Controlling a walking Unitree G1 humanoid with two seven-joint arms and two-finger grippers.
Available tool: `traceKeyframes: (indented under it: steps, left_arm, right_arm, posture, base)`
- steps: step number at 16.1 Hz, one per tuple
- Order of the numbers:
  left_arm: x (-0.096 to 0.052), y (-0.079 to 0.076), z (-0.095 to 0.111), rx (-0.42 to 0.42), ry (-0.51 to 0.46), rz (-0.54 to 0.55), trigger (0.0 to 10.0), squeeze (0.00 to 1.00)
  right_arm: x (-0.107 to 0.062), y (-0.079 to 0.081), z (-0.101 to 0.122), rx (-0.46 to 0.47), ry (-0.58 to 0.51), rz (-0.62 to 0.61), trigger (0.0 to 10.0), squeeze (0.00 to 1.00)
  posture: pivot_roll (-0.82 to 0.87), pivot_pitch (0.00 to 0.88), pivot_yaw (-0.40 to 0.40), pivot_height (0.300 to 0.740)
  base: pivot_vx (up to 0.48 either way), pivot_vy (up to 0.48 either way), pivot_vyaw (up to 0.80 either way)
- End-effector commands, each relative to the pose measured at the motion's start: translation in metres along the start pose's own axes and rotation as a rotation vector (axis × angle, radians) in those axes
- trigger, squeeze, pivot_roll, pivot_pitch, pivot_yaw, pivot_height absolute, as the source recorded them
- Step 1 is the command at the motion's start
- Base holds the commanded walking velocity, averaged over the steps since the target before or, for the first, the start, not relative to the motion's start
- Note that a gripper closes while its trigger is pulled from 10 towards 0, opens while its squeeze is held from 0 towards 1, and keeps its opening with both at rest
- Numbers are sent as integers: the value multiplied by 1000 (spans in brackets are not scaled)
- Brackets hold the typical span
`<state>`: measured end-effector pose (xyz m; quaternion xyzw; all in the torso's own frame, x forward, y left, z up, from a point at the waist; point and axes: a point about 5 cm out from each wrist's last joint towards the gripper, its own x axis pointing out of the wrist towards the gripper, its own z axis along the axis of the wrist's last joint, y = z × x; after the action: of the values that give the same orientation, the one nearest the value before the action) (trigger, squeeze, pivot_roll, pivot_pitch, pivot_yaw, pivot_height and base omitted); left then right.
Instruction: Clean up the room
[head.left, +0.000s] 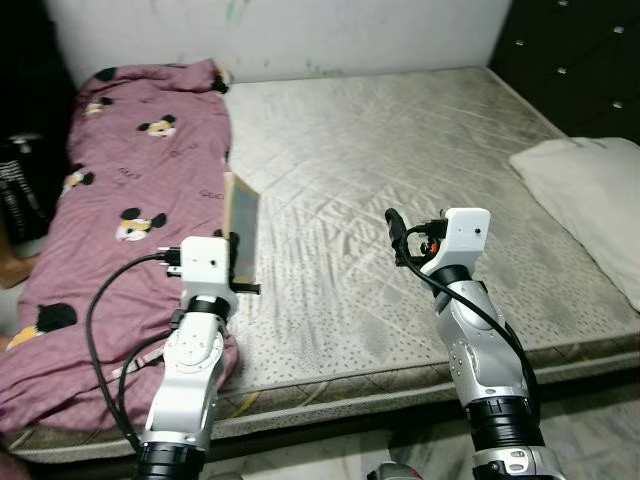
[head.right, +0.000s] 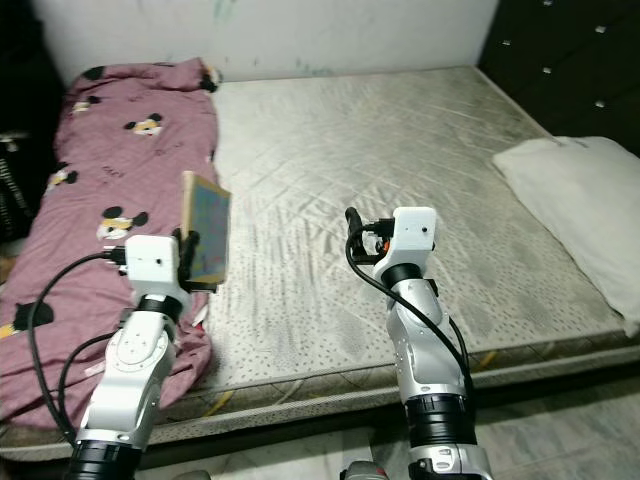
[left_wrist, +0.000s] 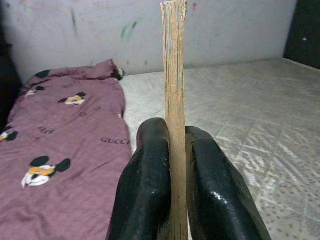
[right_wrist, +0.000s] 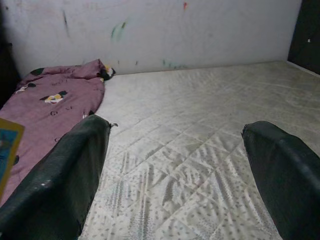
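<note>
Holding: the left hand (head.left: 240, 262) is clenched on a thin book (head.left: 241, 228), both black fingers (left_wrist: 145, 195) pressed flat against its covers.
Book: stands upright on edge, above the seam where the quilt meets the bare mattress, at about 9 o'clock from the middle of the head views; its lower corner sits in the grip, its top edge is free. The cover seen from the right is blue and green with a tan border; no title can be read. The left wrist view faces the page edges, a narrow yellowish strip between the two fingers.
Right hand (head.left: 398, 232): released, holding nothing, raised over the mattress at about 4 o'clock from the middle; in its wrist view the two fingers (right_wrist: 60, 180) stand wide apart with mattress between them.
Quilt (head.left: 120, 200): maroon, lying along the bed's left side from 7 to 11 o'clock, printed with cartoon mouse heads.
Writing: "GUCCI" reads clearly on the quilt in the left wrist view, twice; smaller lettering elsewhere is too blurred to read.
Mattress (head.left: 400, 150): grey-white, diamond-stitched, uncovered.
Pillow (head.left: 590, 190): white, at 3 o'clock, on the bed's right edge.
Wall (left_wrist: 100, 30): pale, with green and red smudges, at 12 o'clock.
Headboard (head.left: 570, 60): dark, with small buttons, at 1 to 2 o'clock.
</note>
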<state>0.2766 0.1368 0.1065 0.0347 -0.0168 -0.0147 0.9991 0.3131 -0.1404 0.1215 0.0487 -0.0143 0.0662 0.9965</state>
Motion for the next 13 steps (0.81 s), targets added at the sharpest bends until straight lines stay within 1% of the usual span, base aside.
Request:
traceKeyframes:
  steps: [1, 2, 3, 4, 10, 13]
  left_arm:
    - [2, 5, 8, 7, -43, 20, 10000, 0]
    - [2, 5, 7, -17, -40, 23, 10000, 0]
    - [2, 5, 7, -22, -37, 24, 10000, 0]
    - [2, 5, 8, -4, -43, 25, 10000, 0]
    - [2, 1, 9, -9, -44, 7, 10000, 0]
    - [1, 0, 8, -14, -42, 11, 10000, 0]
  right_arm:
    - [2, 4, 1, -2, -3, 19, 10000, 0]
    - [3, 5, 1, -8, -4, 25, 10000, 0]
    - [3, 5, 1, -8, -4, 26, 10000, 0]
    - [4, 5, 2, -11, -5, 27, 10000, 0]
    - [3, 5, 1, -24, 3, 33, 10000, 0]
    - [2, 4, 0, -35, 9, 36, 10000, 0]
  posture:
    - [-41, 0, 13, 740]
    - [-40, 0, 11, 740]
    - [-40, 0, 11, 740]
    - [-38, 0, 5, 740]
    - [-43, 0, 4, 740]
    - [-45, 0, 0, 740]
  base:
    - [0, 0, 0]
    - [0, 0, 0]
    - [0, 0, 0]
    - [0, 0, 0]
    - [0, 0, 0]
    - [0, -273, 0]
